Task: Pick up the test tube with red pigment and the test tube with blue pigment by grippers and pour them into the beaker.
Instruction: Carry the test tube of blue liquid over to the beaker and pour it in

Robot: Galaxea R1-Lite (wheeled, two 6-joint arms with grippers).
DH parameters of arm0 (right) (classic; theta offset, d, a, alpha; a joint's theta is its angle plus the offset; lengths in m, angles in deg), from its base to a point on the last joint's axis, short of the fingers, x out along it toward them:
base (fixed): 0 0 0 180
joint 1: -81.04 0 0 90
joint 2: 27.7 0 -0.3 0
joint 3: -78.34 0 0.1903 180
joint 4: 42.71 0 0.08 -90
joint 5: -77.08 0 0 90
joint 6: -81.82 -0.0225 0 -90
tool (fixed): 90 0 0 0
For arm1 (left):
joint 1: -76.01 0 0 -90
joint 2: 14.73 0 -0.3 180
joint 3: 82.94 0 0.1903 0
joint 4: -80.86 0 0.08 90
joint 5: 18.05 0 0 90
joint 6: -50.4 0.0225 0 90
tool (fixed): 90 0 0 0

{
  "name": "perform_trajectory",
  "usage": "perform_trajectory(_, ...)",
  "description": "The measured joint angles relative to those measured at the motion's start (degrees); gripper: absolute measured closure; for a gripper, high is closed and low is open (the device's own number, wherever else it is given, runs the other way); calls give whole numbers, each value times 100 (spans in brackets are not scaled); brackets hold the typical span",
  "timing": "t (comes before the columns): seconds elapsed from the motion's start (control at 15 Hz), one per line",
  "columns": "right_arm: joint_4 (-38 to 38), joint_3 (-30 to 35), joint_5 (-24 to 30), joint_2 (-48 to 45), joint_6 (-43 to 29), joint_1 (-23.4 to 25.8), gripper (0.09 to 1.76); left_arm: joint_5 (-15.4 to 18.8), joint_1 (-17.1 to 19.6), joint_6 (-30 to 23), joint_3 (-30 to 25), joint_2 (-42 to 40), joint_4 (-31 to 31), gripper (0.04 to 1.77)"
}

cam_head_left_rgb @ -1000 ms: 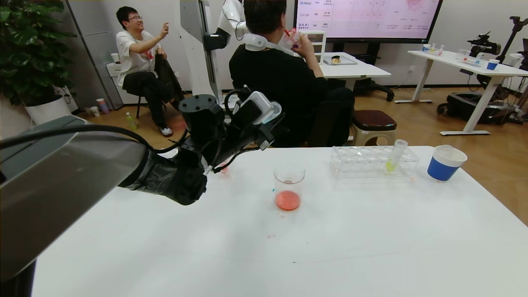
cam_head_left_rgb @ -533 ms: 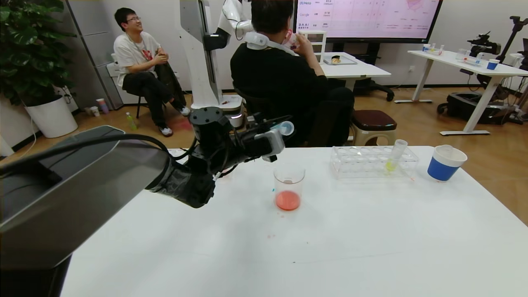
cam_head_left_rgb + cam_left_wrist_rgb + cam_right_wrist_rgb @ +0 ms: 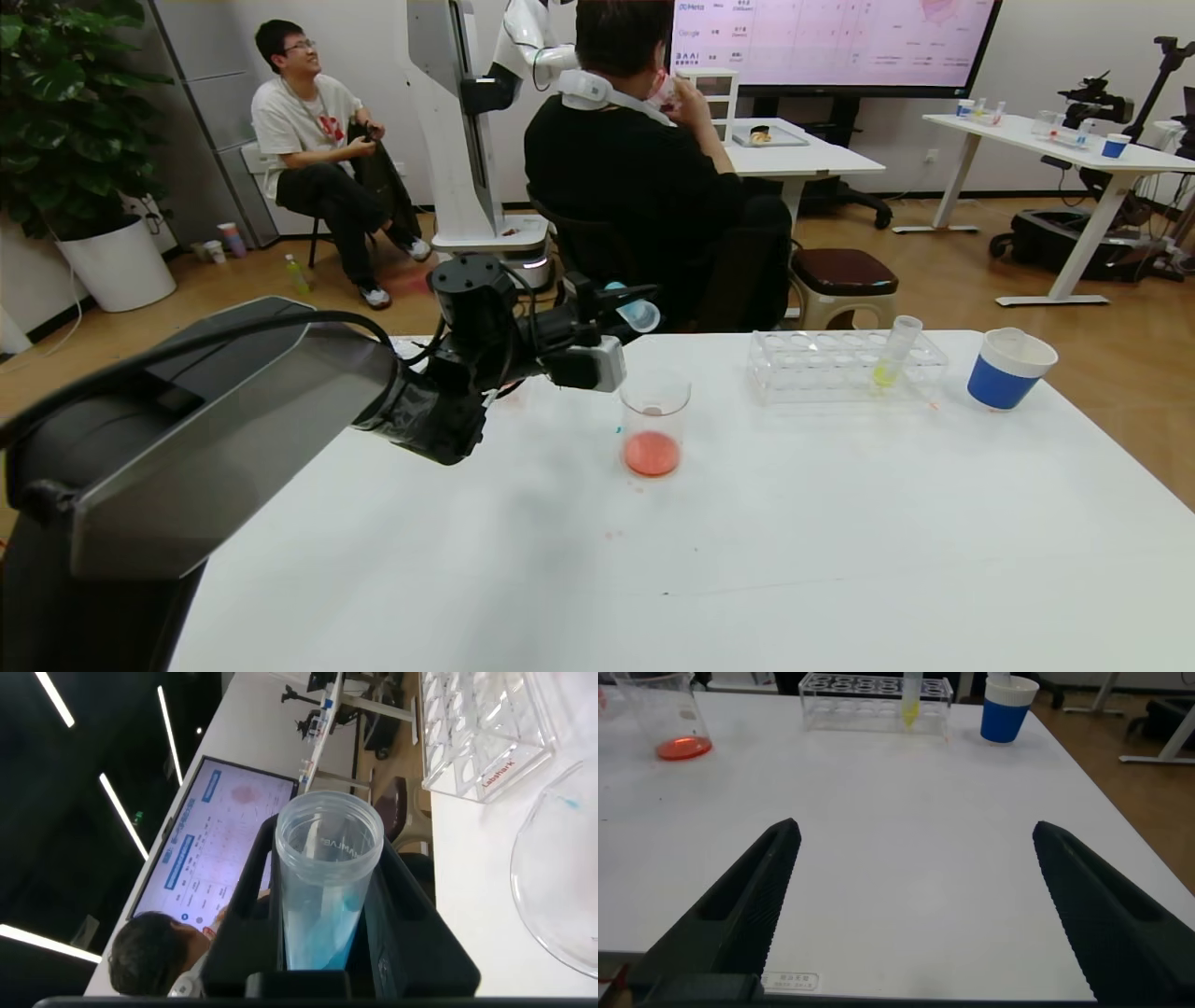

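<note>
The counter (image 3: 840, 560) is a smooth white top; its near half and near right corner are bare, and open surface is seen on every side of the beaker.

A clear plastic rack (image 3: 845, 366) is stood near the far edge, right of centre, with one slim tube of yellow-green liquid (image 3: 892, 355) leaning in it. A blue paper cup (image 3: 1008, 369) with a white rim is set toward the far right corner, apart from the rack.

The beaker (image 3: 653, 425), a clear straight-walled cylinder with flared rim, is placed toward the far edge about mid-width; red-orange liquid is held in its bottom.

The left pincer (image 3: 611, 313) is raised above the far edge, just left of the beaker, and is clenched on the test tube with blue pigment (image 3: 322, 891), a clear round tube lying nearly level.

The right pincer (image 3: 910, 905) is held over the near right part of the counter, jaws spread wide, nothing grasped.
</note>
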Motion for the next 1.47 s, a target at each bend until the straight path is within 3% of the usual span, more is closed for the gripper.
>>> perform_trajectory(0.33, 0, 0, 0, 0, 0, 0, 11, 156, 9, 491, 143, 213, -39, 129)
perform_trajectory(1.47, 0, 0, 2, 0, 0, 0, 11, 157, 27, 1943, 405, 585, -37, 130)
